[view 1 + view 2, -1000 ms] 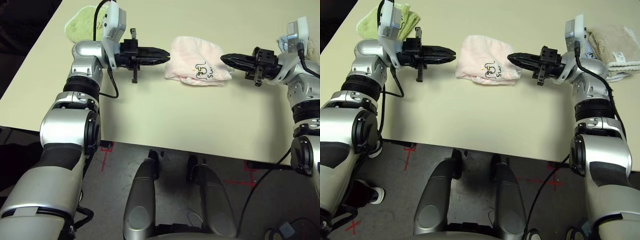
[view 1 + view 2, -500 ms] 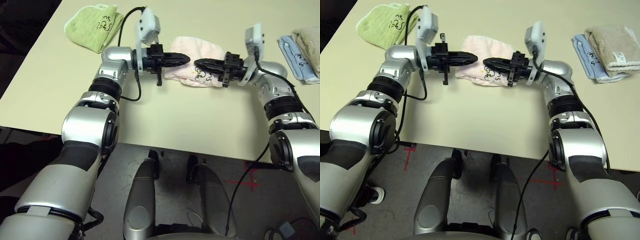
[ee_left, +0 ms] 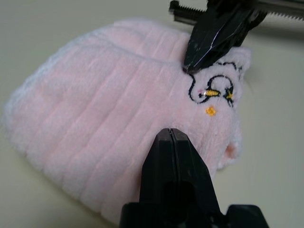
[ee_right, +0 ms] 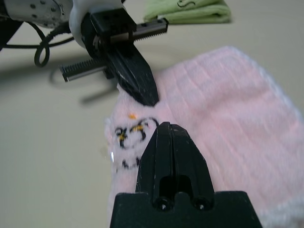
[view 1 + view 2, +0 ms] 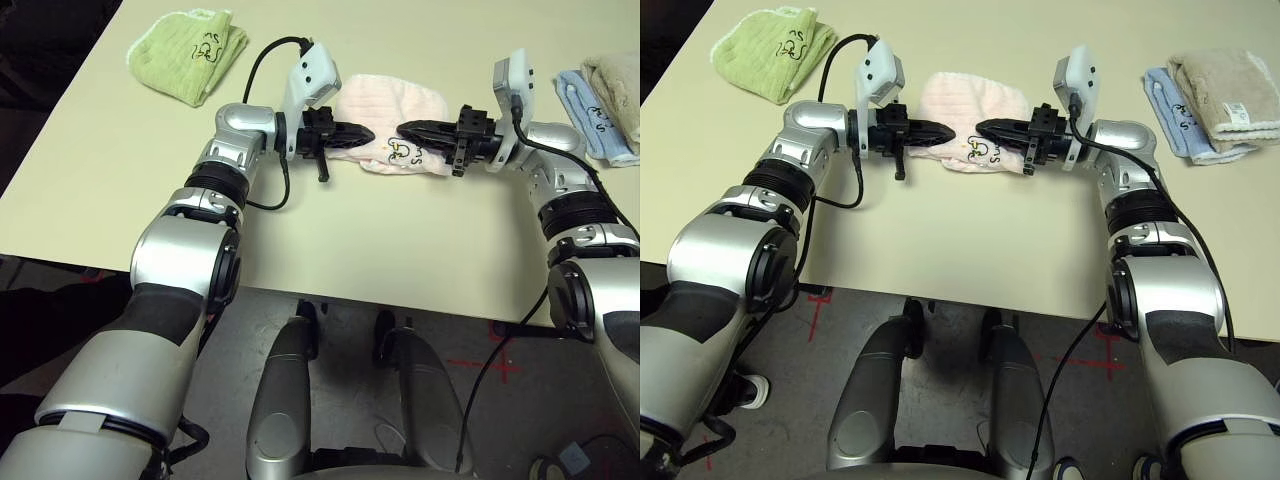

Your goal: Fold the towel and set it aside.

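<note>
The towel [image 5: 392, 138] is seen folded on the table [image 5: 330, 240], its long axis lying across, between both arms. It is flanked by the left gripper [image 5: 366, 134] and right gripper [image 5: 405, 129], tips facing over its near edge, jaws pressed together, nothing held; neither is clearly nearer.

Both arms drawn inward from a second ago: left gripper [image 5: 368, 132] now over the near left part of the pink towel [image 5: 392, 105], no longer off its left edge; right gripper [image 5: 403, 130] now over the embroidered mark [image 3: 212, 91], no longer beyond the right edge. Tips now nearly meeting, fingers pressed together.
</note>
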Available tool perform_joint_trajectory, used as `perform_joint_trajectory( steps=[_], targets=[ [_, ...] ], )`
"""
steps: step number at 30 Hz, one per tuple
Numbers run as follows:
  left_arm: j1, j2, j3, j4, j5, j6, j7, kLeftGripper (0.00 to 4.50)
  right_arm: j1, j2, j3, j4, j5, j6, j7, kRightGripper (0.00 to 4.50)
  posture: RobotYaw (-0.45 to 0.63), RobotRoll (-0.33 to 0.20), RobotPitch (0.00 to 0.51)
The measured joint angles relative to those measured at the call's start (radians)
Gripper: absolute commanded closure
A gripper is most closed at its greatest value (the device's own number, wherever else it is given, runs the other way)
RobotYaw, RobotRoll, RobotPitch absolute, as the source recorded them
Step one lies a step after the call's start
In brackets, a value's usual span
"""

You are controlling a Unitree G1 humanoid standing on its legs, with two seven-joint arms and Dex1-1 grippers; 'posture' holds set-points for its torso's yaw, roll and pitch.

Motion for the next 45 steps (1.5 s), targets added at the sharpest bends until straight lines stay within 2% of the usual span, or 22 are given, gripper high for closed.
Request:
perform_joint_trajectory(
  steps=[20,26,30,32,36,39,45],
  targets=[
    [0.002,0.062,0.056,0.000,-0.005,0.016,-0.025,4.44,0.032,-0.101,-0.003,-0.023,-0.027,-0.024,-0.004,4.50,0.07,0.000,0.397],
    [-0.086,0.072,0.123,-0.007,-0.070,0.024,-0.070,4.44,-0.030,-0.107,-0.063,-0.059,0.043,0.051,-0.021,4.50,0.08,0.000,0.393],
    [-0.126,0.027,0.188,-0.010,-0.129,0.046,-0.007,4.44,-0.092,-0.075,-0.108,-0.051,0.055,0.039,-0.182,4.50,0.09,0.000,0.390],
    [-0.131,-0.009,0.187,-0.010,-0.127,0.048,0.067,4.44,-0.095,-0.028,-0.100,-0.030,0.025,0.013,-0.293,4.50,0.09,0.000,0.389],
    [-0.129,-0.044,0.170,-0.005,-0.104,0.074,0.199,4.44,-0.090,0.029,-0.083,0.010,-0.013,-0.004,-0.416,4.50,0.08,0.000,0.388],
    [-0.114,-0.064,0.170,-0.004,-0.101,0.095,0.281,4.44,-0.095,0.051,-0.082,0.011,-0.027,-0.013,-0.464,4.50,0.08,0.000,0.387],
    [-0.083,-0.076,0.166,0.001,-0.097,0.098,0.296,4.44,-0.101,0.065,-0.075,0.011,-0.036,-0.017,-0.486,4.50,0.07,0.000,0.387]
  ],
)
